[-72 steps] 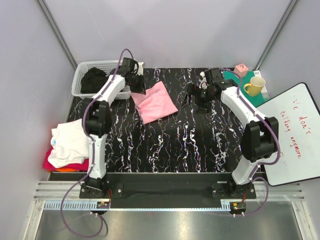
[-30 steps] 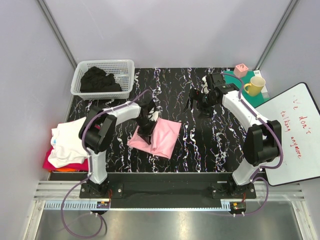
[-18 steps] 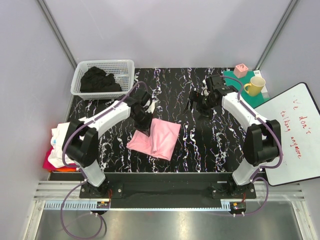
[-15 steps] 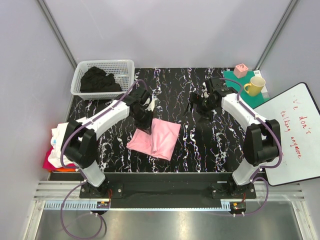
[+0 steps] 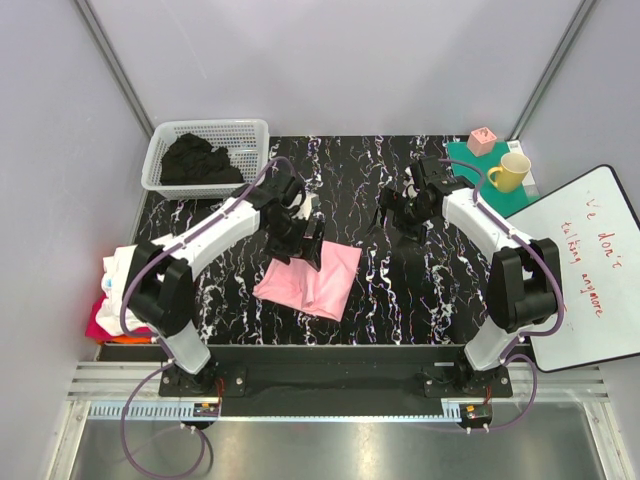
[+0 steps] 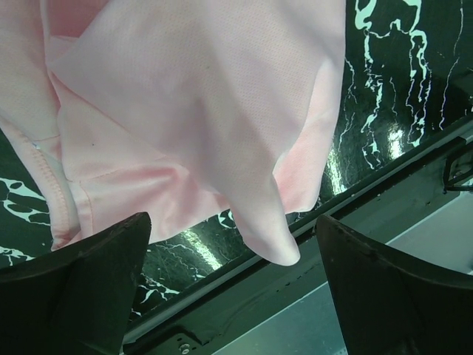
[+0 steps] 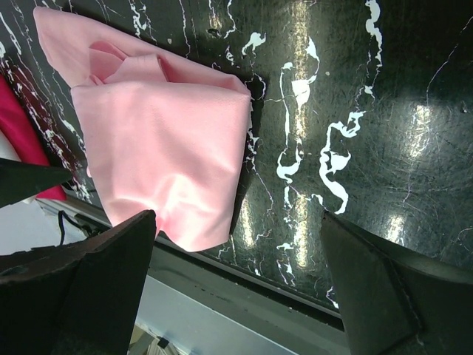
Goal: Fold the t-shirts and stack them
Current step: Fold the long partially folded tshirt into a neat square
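My left end effector (image 5: 300, 243) has its two dark fingers (image 6: 81, 285) spread wide with nothing between them. It hangs over the far edge of the folded light pink cloth t-shirt (image 5: 312, 280), which lies on the black, white-veined bench (image 5: 400, 290), left of centre. I cannot tell from any view whether the fingertips touch the cloth. My right end effector (image 5: 400, 215) is just as wide and just as empty, over bare bench beyond and to the right of the shirt.

From above, the left wrist covers the shirt's far left corner. The left arm crosses the pile at the bench's left edge, where I can make out a white t-shirt (image 5: 140, 285) on a magenta-red one (image 5: 108, 325). Anything lower is too covered to name. The black t-shirts (image 5: 195, 160) in the white lattice plastic basket (image 5: 152, 172) at the far left corner are one dark heap that I cannot count.

The left wrist camera cuts the pink shirt off at the top. It does show what the overhead view blurs: loose, uneven layers, a hemmed edge on the left, and a rounded corner close to the bench's near rail. The right wrist camera takes in nearly all of the shirt, with a bunched pocket of cloth at one corner.

Half a second ago the left fingers were pinched together on that far edge. Now they have parted, and the shirt sits where it was. The right arm has barely shifted.
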Robot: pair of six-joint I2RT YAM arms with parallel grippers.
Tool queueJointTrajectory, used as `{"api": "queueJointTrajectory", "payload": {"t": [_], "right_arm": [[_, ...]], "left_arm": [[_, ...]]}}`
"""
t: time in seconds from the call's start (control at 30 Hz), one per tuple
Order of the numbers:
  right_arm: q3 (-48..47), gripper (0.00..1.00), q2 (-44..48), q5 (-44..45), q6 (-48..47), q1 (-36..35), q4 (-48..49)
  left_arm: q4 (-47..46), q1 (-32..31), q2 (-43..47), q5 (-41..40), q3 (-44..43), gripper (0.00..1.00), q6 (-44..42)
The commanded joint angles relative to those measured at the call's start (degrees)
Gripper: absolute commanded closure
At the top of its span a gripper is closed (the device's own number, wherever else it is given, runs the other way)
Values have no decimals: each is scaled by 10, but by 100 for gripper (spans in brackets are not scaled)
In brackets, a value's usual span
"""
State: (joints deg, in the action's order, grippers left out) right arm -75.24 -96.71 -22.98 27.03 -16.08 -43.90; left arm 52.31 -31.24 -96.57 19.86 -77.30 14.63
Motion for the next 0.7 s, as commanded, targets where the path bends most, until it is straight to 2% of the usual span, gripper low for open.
{"api": "queueJointTrajectory", "payload": {"t": [0.0,0.17,0.3,0.4,0.43,0.53,0.67], "right_arm": [[2,0,15,5,-2,-2,14],[4,0,16,3,-6,-1,14],[4,0,19,2,-11,-1,14],[4,0,20,2,-13,-1,14],[4,0,20,1,-14,-1,14],[8,0,20,-3,-14,-1,14],[16,0,14,-12,-13,-1,15]], "left_arm": [[-1,-20,-26,32,-37,1,0],[-3,-42,-71,30,-67,8,0],[-4,-45,-92,18,-81,20,-1],[2,-45,-102,10,-84,39,-6],[4,-45,-104,9,-83,57,-7],[9,-45,-99,2,-81,100,-7],[11,-45,-64,-6,-85,100,-3]]}}
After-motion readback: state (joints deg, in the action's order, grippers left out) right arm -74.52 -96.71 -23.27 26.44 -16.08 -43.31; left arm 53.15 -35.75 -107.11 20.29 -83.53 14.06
